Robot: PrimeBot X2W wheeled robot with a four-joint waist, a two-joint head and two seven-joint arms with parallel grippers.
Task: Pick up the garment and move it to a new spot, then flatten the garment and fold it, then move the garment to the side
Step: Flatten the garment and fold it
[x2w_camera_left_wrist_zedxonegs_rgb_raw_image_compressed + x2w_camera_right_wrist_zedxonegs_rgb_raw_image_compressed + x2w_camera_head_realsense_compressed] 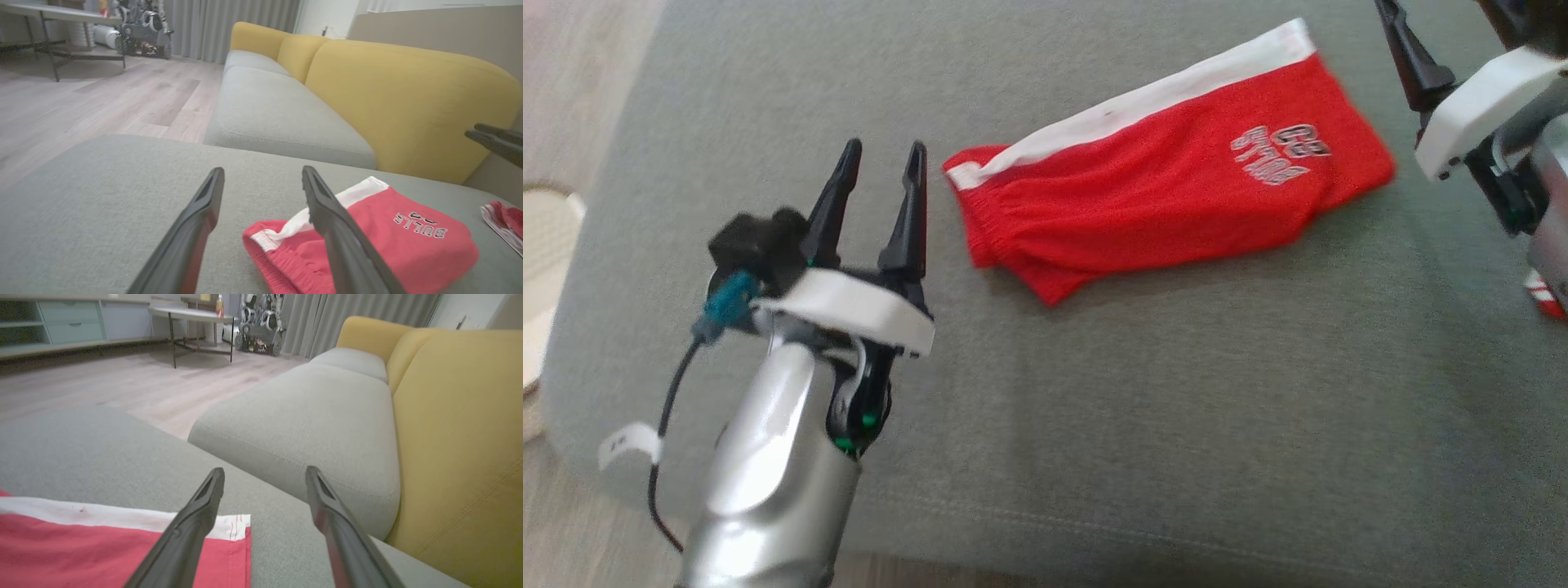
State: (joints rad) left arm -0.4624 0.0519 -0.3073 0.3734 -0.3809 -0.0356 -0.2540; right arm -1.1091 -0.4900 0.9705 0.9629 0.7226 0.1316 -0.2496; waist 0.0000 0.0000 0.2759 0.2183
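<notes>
The garment (1168, 196), red shorts with a white side stripe and grey lettering, lies folded and flat on the grey cushion (1094, 425). My left gripper (885, 149) stands open just left of the waistband end, nothing between its fingers. In the left wrist view the left gripper (263, 170) hovers over bare cushion, with the garment (408, 245) to its right. My right gripper (265, 470) is open to the right of the garment, over bare cushion, holding nothing. One of its fingers (1417, 61) shows at the top right of the head view.
A second red-and-white piece of cloth (1543, 294) lies at the cushion's right edge. A yellow sofa back (408, 94) rises behind the seat. The cushion's left edge drops to wooden floor (102, 94), where a pale round object (547, 245) stands.
</notes>
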